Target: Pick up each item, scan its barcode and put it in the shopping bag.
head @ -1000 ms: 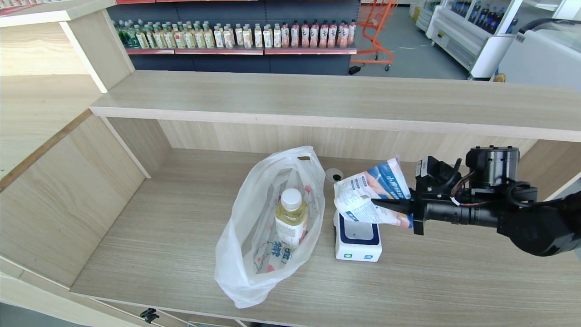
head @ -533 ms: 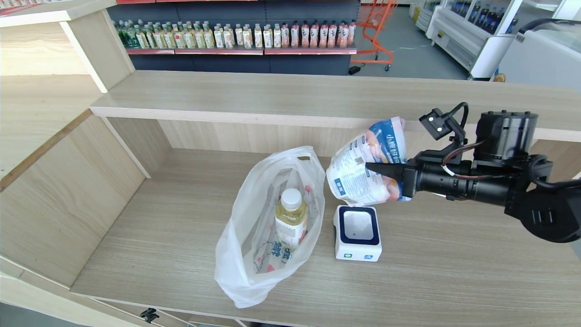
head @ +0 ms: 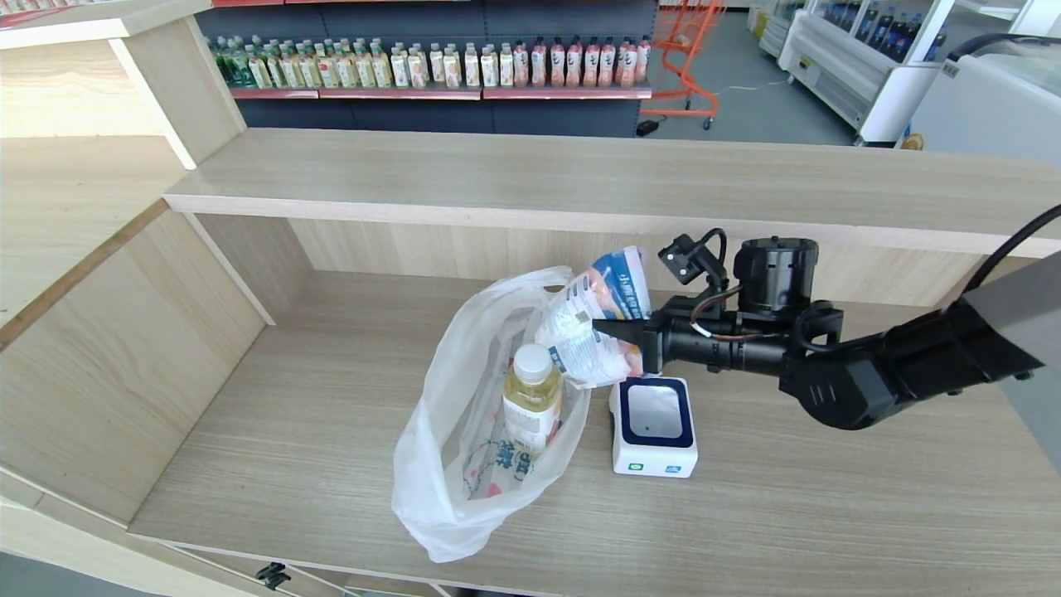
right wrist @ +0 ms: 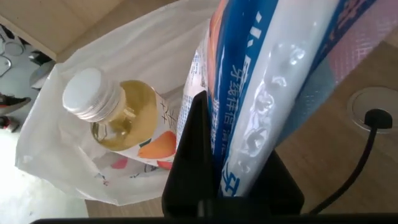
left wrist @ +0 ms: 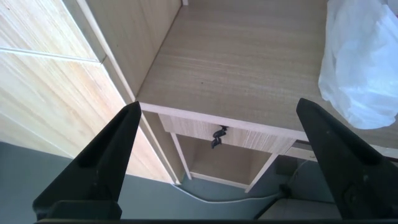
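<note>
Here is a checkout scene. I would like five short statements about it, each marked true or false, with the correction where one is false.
1. The right gripper is shut on a dental floss packet. True.
2. The packet lies flat on the scanner. False: it is held in the air at the open mouth of the shopping bag.
3. A bottle with a white cap stands inside the bag. True.
4. The left gripper holds the bag's handle. False: it is open and holds nothing.
5. The scanner sits inside the bag. False: it stands on the counter beside the bag.
</note>
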Available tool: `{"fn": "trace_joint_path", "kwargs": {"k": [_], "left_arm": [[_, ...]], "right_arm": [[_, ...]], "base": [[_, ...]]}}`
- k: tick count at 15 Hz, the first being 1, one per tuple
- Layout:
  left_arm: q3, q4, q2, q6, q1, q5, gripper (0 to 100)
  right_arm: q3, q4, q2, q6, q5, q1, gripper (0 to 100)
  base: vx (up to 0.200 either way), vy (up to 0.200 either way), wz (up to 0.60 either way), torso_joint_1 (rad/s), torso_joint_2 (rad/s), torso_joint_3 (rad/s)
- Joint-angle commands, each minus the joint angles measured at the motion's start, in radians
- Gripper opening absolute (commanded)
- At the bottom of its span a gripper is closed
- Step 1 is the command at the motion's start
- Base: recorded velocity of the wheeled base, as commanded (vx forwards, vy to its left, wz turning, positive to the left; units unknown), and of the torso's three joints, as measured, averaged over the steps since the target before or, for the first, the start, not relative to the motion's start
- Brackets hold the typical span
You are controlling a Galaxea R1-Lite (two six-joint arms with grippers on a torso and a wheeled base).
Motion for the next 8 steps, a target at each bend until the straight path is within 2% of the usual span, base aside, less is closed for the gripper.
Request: {"fn": "trace_joint_path", "kwargs": {"k": [1, 4, 5, 8], "left_arm": [[0.0, 0.0, 0.0, 0.0, 0.0, 0.001, 100], [0.0, 0.0, 0.002, 0.0, 0.0, 0.001, 100], [0.0, 0.0, 0.0, 0.0, 0.0, 0.001, 100], [0.0, 0.0, 0.002, 0.0, 0.0, 0.001, 100]], "right_arm": [[-0.039, -0.019, 0.105, -0.037, 0.0, 0.01, 0], [-0.102, -0.019, 0.162, -0.072, 0.0, 0.016, 0], [-0.115, -0.019, 0.168, -0.072, 0.0, 0.021, 100], [-0.131, -0.019, 0.122, 0.017, -0.001, 0.038, 100]], "base": [[0.0, 0.0, 0.0, 0.0, 0.0, 0.0], [0.0, 0.0, 0.0, 0.0, 0.0, 0.0], [0.0, 0.0, 0.0, 0.0, 0.0, 0.0], [0.0, 0.0, 0.0, 0.0, 0.0, 0.0]]}}
